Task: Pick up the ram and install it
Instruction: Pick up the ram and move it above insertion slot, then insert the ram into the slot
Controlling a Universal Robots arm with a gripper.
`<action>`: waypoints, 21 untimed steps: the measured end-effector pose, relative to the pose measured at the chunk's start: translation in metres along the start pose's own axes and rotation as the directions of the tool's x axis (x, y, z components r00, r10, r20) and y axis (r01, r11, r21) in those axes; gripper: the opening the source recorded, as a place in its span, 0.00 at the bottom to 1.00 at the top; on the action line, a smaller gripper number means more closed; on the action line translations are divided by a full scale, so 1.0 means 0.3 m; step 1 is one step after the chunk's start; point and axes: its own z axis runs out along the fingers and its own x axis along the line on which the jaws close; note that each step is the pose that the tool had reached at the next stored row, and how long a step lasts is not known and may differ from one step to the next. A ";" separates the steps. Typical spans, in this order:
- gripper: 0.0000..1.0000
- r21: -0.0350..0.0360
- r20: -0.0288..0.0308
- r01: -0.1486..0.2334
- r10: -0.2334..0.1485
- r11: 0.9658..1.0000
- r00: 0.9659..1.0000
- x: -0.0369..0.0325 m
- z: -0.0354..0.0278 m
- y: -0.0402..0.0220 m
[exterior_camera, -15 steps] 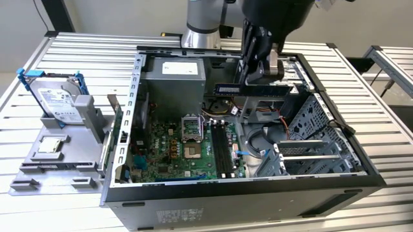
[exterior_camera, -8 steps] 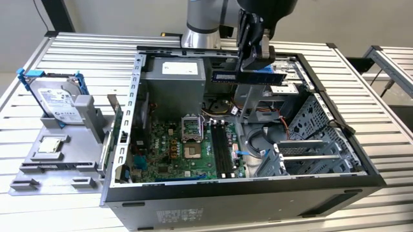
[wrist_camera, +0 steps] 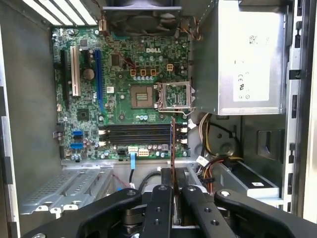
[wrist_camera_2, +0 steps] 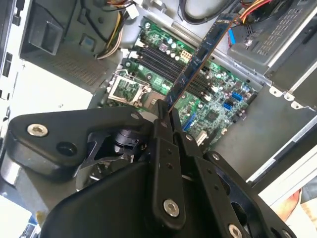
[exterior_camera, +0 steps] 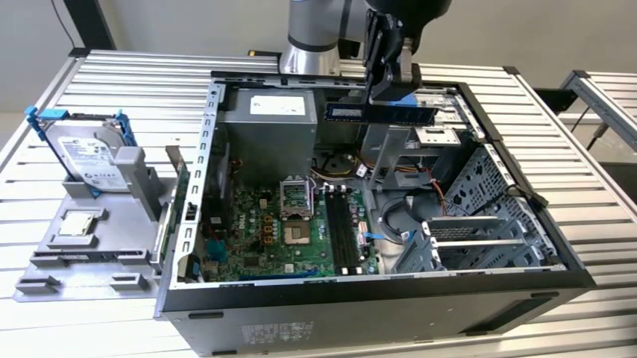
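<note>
Arm (exterior_camera: 313, 37) beside the gripper (exterior_camera: 390, 99): round silver-grey tube w/ a darker grey band, black housing at the gripper's upper end. Gripper itself is matte black: two slim flat fingers (wrist_camera: 162, 191) in the middle, chunky rounded links (wrist_camera_2: 74, 136) on either side. Silver screws (wrist_camera_2: 37, 130) & round pivot holes sit along the gripper's links in both wrist views.

Printed labels on power supply (wrist_camera: 247, 54), hard drive (exterior_camera: 88, 158), motherboard (wrist_camera: 124, 82).
</note>
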 end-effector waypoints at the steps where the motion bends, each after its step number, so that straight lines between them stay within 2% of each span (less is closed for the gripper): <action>1: 0.00 0.000 0.000 0.000 0.000 1.000 1.000 0.000 0.000 0.000; 21: 0.00 0.000 0.000 0.001 -0.001 1.000 1.000 0.000 0.000 0.000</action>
